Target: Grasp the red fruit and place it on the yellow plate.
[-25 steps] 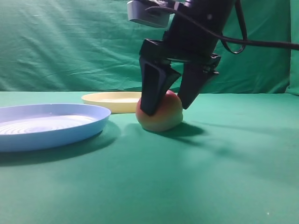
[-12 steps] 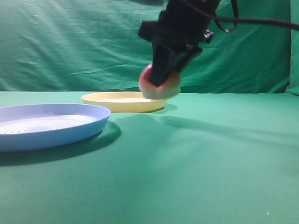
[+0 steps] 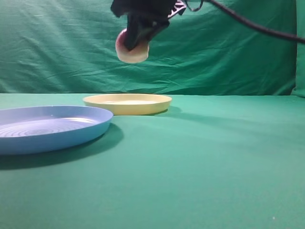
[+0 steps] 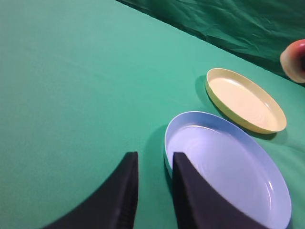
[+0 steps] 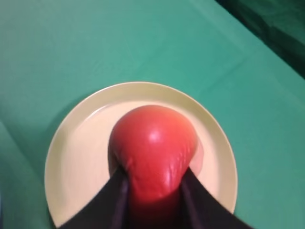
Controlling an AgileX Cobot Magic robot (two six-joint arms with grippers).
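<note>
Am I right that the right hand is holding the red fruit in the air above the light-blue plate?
Not quite: the right hand holds the red fruit in the air above the yellow plate, not the light-blue plate; the right wrist view shows this.

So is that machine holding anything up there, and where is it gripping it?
Yes: the right pincer grips the glossy red fruit by its two opposite sides, above the pale-yellow round plate.
</note>
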